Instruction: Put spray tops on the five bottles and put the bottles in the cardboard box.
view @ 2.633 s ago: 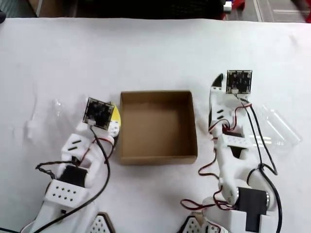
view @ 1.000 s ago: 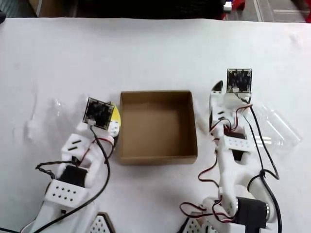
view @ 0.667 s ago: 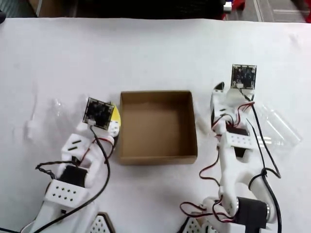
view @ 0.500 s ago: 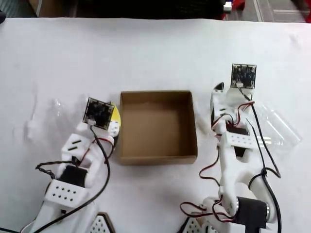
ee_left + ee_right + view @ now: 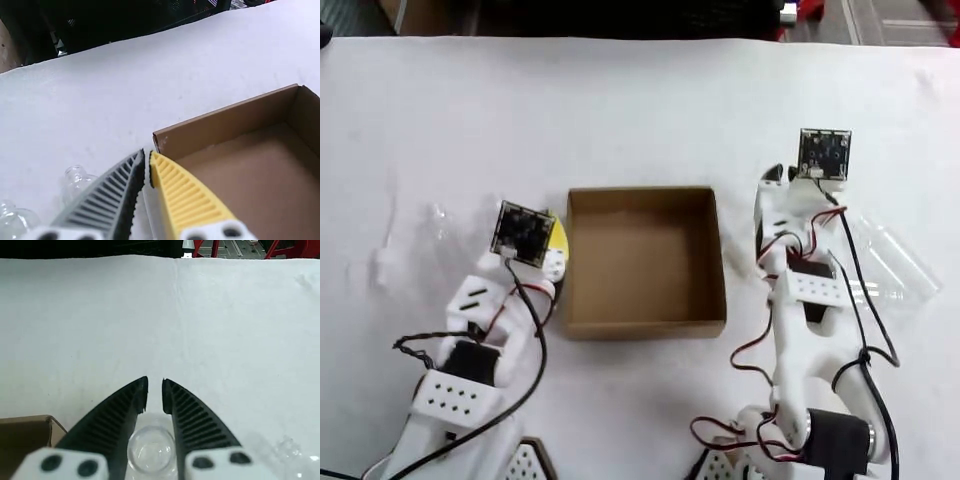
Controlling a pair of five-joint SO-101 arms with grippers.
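Right wrist view: right claw [image 5: 154, 382] pinches a bottle [image 5: 151, 452], mouth facing the camera.

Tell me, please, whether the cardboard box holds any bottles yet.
Empty: seen from above, the cardboard box has a bare brown floor with nothing on it.

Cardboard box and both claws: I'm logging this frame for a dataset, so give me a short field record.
cardboard box: open, empty, between the arms
left claw: shut, empty, at a box corner
right claw: over a clear bottle, grasp unclear
uncapped bottle: lying beside left claw
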